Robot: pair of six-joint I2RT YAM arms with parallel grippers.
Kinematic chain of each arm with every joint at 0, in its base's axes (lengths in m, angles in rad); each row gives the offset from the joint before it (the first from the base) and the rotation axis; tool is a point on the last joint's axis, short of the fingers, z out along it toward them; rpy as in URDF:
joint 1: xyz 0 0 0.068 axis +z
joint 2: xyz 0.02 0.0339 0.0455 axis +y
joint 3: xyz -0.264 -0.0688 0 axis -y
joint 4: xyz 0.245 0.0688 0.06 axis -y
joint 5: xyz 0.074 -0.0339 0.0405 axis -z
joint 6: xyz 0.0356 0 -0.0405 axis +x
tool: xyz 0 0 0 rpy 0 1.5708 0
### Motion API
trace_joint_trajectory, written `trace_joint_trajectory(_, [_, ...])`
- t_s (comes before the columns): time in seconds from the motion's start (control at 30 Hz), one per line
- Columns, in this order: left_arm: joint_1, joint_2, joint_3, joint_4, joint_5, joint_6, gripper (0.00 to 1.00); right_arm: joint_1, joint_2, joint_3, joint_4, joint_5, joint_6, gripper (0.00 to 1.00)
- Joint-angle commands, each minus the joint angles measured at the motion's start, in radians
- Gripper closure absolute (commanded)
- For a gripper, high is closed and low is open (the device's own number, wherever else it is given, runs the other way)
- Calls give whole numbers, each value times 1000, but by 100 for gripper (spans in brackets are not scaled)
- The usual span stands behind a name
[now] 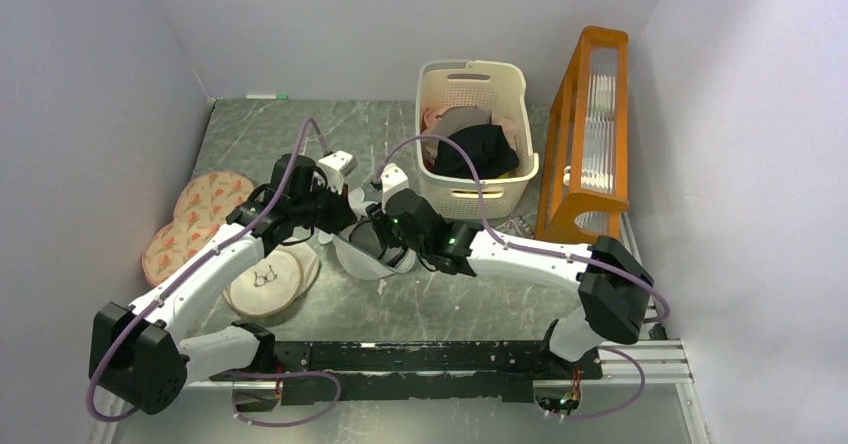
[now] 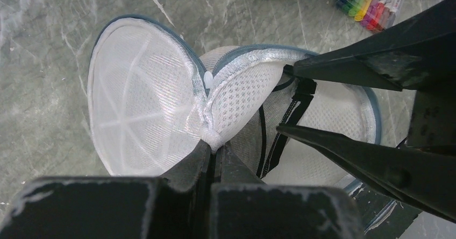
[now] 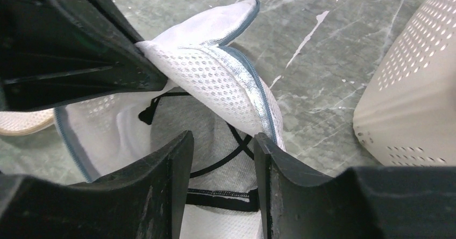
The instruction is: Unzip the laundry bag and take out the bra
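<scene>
While the left gripper [image 2: 212, 145] clamps the laundry bag [image 2: 140, 104], lid at 9 o'clock in its view, the right gripper [image 3: 223, 142] gapes above. Inside, bra [image 3: 220, 196] straps show.

bra [image 3: 220, 198] mostly hidden inside laundry bag [image 3: 226, 83], grey fabric, wide black band and thin black straps visible, cups can't tell. basket [image 3: 414, 88] cut off at right edge, pen pack [image 2: 371, 2] at top.

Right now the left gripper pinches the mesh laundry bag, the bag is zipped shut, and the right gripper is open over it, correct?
No: the laundry bag is unzipped, black straps of the bra visible inside, as the right wrist view shows. The left gripper does pinch its mesh, and the right gripper is open over it.
</scene>
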Motion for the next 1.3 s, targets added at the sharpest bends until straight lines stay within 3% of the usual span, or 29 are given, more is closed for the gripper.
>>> trace_joint_trajectory(0.0, [-1, -12, -3, 55, 44, 13, 93, 5, 43, 50, -17, 40, -45, 56])
trace_joint_trajectory(0.23, [-4, -20, -6, 52, 37, 11, 93, 10, 53, 32, -6, 50, -58, 62])
trace_joint_trajectory(0.77, [-4, -13, -3, 51, 39, 16, 93, 28, 135, 29, 20, 104, -120, 60])
trace_joint_trajectory(0.9, [-4, -6, 0, 44, 47, 17, 93, 28, 171, 52, 32, 132, -143, 69])
trace_joint_trajectory(1.0, [-4, -16, -8, 45, 31, 15, 93, 34, 183, 67, 20, 151, -137, 81])
trace_joint_trajectory(1.27, [-5, 14, 4, 33, 12, 18, 93, 59, 109, 60, 1, 172, -123, 100])
